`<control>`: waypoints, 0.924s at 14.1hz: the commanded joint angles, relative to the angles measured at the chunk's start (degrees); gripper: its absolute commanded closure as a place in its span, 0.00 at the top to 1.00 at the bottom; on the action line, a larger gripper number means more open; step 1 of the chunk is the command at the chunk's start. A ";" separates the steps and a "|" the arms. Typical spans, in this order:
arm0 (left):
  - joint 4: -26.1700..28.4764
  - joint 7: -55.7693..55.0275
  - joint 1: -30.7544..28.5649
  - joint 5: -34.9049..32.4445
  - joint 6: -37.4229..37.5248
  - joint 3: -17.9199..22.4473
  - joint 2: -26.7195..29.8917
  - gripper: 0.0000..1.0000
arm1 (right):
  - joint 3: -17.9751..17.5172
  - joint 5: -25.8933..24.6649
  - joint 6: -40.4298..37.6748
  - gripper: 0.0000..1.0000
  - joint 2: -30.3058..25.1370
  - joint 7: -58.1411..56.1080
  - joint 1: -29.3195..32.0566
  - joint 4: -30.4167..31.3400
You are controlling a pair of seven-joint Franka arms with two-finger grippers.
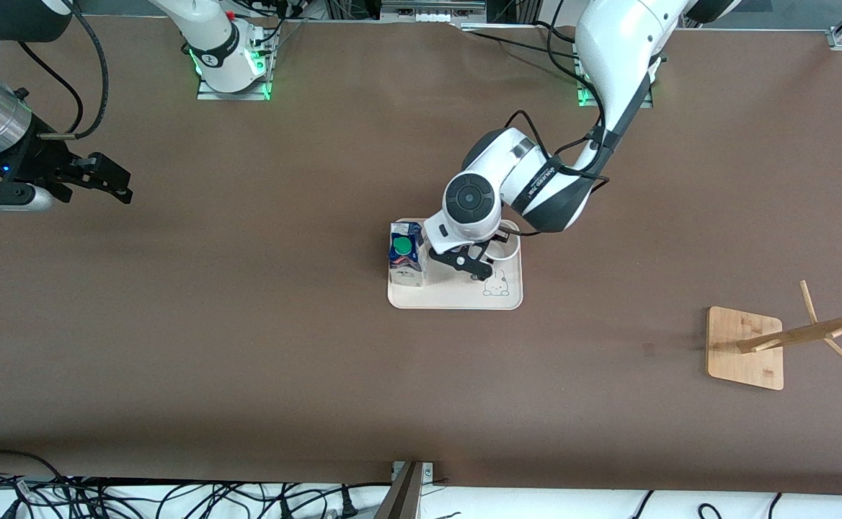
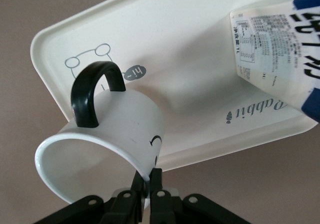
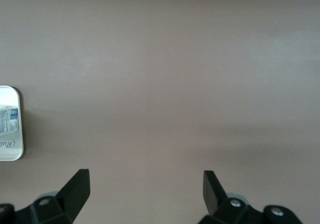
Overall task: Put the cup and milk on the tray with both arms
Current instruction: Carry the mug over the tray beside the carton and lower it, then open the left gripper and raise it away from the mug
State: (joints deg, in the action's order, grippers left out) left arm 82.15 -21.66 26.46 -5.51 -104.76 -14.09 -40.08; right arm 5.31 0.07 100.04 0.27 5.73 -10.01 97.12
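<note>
Here the left arm [image 1: 612,65] reaches from its base down to the middle of the table, its wrist bent over the tray [image 1: 457,297], and the left gripper [image 1: 480,268] sits low above the tray's end toward the left arm's side. Its fingers [image 2: 156,180] are clenched on the rim of the cup [image 2: 107,136], which hangs tilted with its black loop handle up and its mouth turned toward the wrist camera. In the front view the cup [image 1: 509,248] is mostly covered by the wrist, so whether its base touches the tray cannot be told. The milk [image 1: 406,254] stands upright on the tray at the end toward the right arm, green cap showing; in the left wrist view the carton [image 2: 280,49] is cut off at the frame edge. The right arm waits at its own end of the table, the right gripper [image 1: 107,176] up over bare tabletop with its fingers [image 3: 77,189] spread wide and nothing between them; only a corner of the tray [image 3: 10,124] shows in its wrist view. Count: 2 arms, 1 cup, 1 milk carton, 1 tray, and 1 wooden rack [image 1: 745,347] toward the left arm's end.
</note>
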 commanded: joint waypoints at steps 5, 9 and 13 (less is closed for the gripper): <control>-1.99 -0.40 0.87 0.59 -3.78 1.34 -2.81 0.00 | -0.21 -0.33 -0.72 1.00 0.35 0.07 0.17 -1.05; -1.91 -0.23 0.87 0.24 -5.36 2.22 -3.34 0.27 | -0.21 -0.33 -0.81 1.00 0.35 -0.02 0.26 -1.05; -1.91 0.21 1.14 0.06 -6.42 2.57 -2.73 1.00 | 0.31 -0.33 -0.90 1.00 0.35 0.07 0.34 -1.05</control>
State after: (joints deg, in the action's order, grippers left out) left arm 82.03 -21.75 26.47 -5.52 -111.44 -12.50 -42.35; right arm 5.45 0.07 99.99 0.28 5.74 -10.00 97.11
